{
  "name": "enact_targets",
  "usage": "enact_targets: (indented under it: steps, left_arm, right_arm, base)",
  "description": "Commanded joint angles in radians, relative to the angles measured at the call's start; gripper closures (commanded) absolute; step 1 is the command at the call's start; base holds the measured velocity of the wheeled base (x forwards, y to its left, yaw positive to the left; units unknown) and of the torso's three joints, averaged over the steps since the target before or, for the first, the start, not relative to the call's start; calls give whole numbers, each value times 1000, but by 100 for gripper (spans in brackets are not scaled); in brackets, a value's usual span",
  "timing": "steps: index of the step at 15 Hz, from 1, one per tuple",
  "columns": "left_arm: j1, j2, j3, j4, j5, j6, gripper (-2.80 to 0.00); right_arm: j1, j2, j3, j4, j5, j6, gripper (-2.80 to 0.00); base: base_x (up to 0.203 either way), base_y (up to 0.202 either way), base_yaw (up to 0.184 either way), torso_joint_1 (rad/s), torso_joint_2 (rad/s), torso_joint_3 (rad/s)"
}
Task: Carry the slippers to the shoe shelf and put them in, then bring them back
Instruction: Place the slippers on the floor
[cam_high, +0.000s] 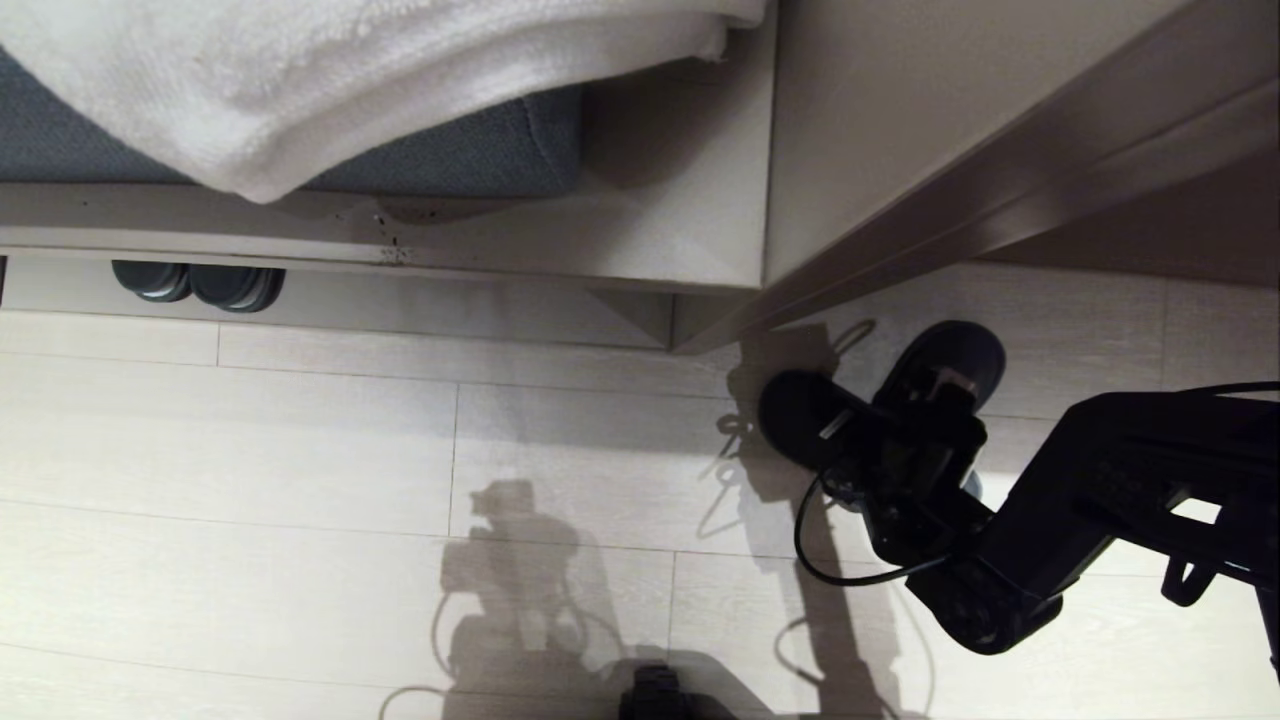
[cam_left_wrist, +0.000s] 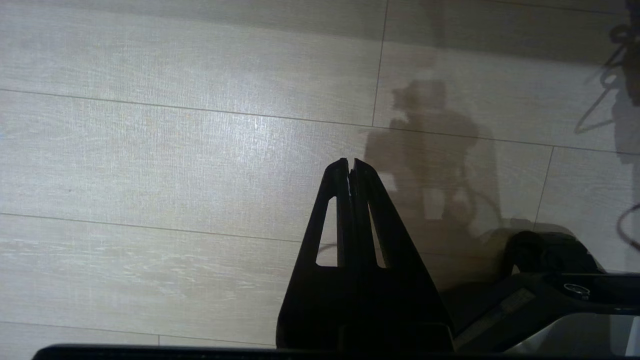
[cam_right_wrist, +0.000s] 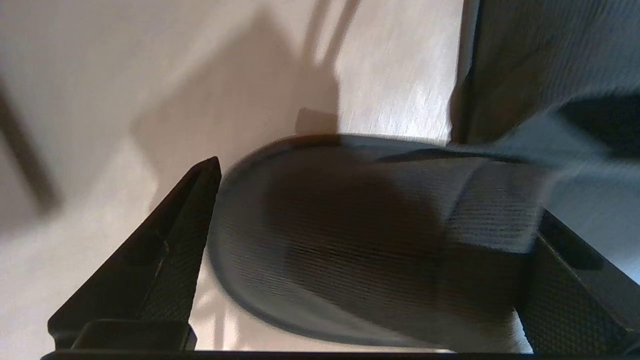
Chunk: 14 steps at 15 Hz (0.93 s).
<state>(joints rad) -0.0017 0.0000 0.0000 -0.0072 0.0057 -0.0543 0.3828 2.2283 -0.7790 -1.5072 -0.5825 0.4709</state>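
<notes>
From the head: right gripper (cam_high: 905, 425) hanging low over the slippers (cam_high: 800, 415), lying as a pair on the floor (cam_high: 330, 430) beside the corner of the beige unit (cam_high: 880, 130); a second, greyer pair (cam_high: 198, 283) tucked in the low recess at far left. From the left wrist: left gripper (cam_left_wrist: 351, 162) parked over bare tiles, fingers pressed together, holding nothing. From the right wrist: fingers (cam_right_wrist: 180, 245) spread wide, straddling one slipper's toe band (cam_right_wrist: 360, 240), not yet pinching. Judging by this, approaching for the pickup; next, settling lower and closing squarely across the pair.
</notes>
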Motion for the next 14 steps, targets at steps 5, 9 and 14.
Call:
enact_targets:
  steps: [5, 9, 14]
  left_arm:
    - [0, 0, 0, 1, 2, -6, 0]
    - [0, -1, 0, 4, 2, -3, 0]
    - [0, -1, 0, 4, 2, -3, 0]
  right_arm:
    - [-14, -7, 54, 1, -54, -5, -280]
    - [55, -6, 214, -5, -7, 4, -280]
    - [74, -36, 276, -12, -2, 1, -280]
  base:
    - [0, 0, 0, 0, 0, 0]
    - [0, 0, 0, 0, 0, 0]
    - [0, 0, 0, 0, 0, 0]
